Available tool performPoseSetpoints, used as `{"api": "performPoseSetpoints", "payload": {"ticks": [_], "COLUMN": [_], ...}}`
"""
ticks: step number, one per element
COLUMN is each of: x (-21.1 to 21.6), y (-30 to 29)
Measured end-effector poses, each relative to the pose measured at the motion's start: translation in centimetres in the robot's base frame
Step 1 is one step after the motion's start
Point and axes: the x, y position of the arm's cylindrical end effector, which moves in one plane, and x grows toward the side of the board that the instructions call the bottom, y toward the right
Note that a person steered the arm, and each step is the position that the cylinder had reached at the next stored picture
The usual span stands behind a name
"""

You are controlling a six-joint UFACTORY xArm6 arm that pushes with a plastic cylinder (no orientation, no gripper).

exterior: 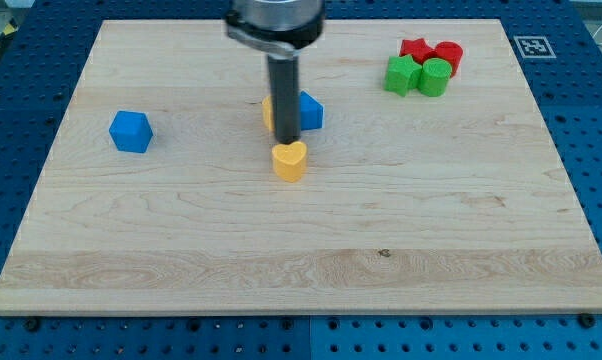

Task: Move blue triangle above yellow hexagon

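One rod, no hand: my tip between blue triangle and yellow heart.

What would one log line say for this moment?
my tip: between yellow hexagon and yellow heart | blue triangle: right of hexagon | blue cube: far left

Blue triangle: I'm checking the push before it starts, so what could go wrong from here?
My tip sits among three close blocks: the yellow hexagon behind the rod, the blue triangle at its right, the yellow heart just below.
1. A push may drag the hexagon along, moving the target.
2. The tip may knock the heart away.
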Motion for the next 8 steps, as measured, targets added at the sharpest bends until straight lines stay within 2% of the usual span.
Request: {"api": "performPoseSetpoints", "payload": {"ticks": [2,4,5,8], "x": [-5.3,-7.0,-9.7,-8.5], "y": [1.0,8.1,8.9,1.8]}}
